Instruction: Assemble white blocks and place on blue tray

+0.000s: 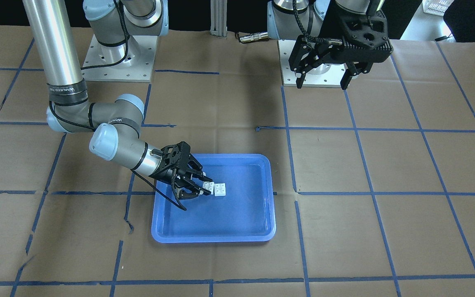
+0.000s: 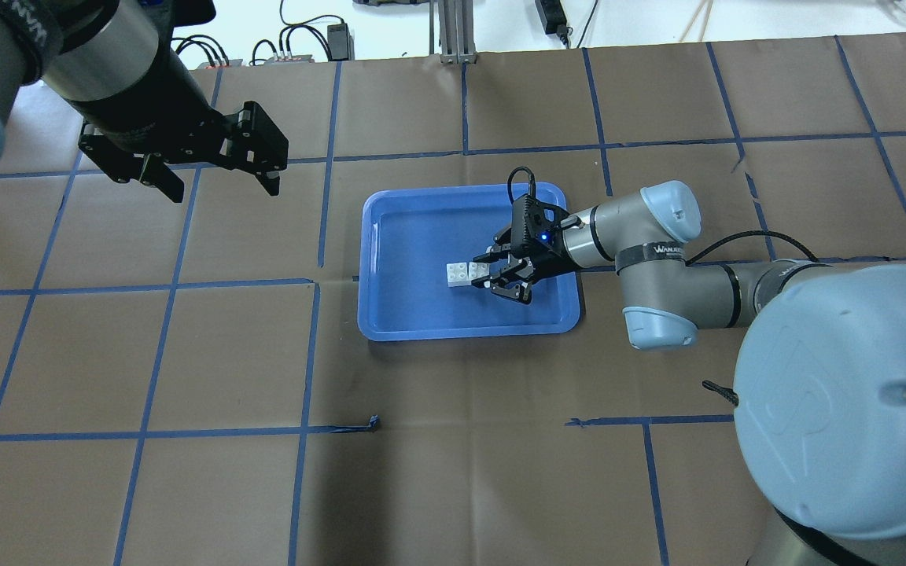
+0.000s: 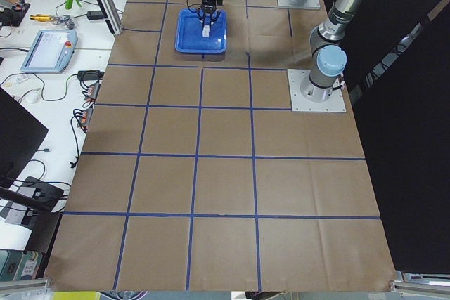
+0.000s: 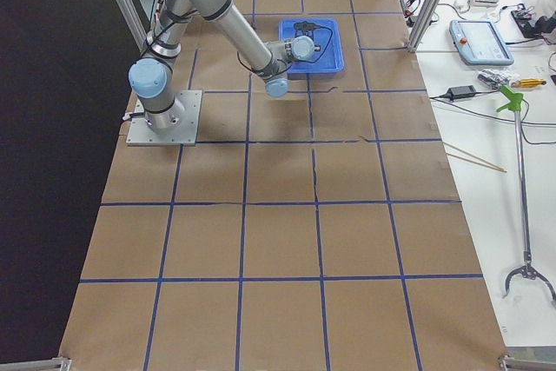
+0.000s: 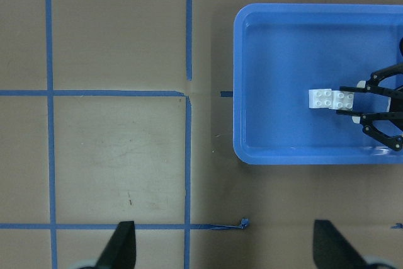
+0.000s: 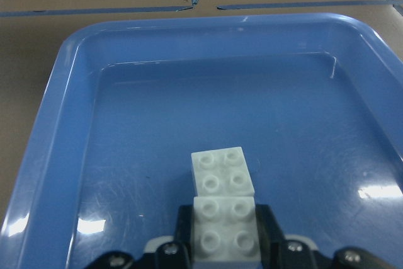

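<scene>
The blue tray [image 1: 241, 214] lies on the brown paper mid-table. Two white blocks rest on its floor, touching in a row; I cannot tell whether they are joined. My right gripper [image 1: 206, 184] reaches low into the tray and is shut on the near white block [image 6: 225, 234], its pads against both sides. The far white block [image 6: 221, 171] sticks out past the fingertips. From overhead the right gripper [image 2: 488, 272] holds the block [image 2: 480, 272] beside the other [image 2: 458, 273]. My left gripper [image 2: 217, 181] is open and empty, high above the table, away from the tray [image 2: 421, 314].
Brown paper with a blue tape grid [image 1: 357, 128] covers the table. The two arm bases [image 1: 118, 62] stand at the robot's edge. Tools, cables and a teach pendant [image 3: 49, 48] lie on a side bench beyond the table.
</scene>
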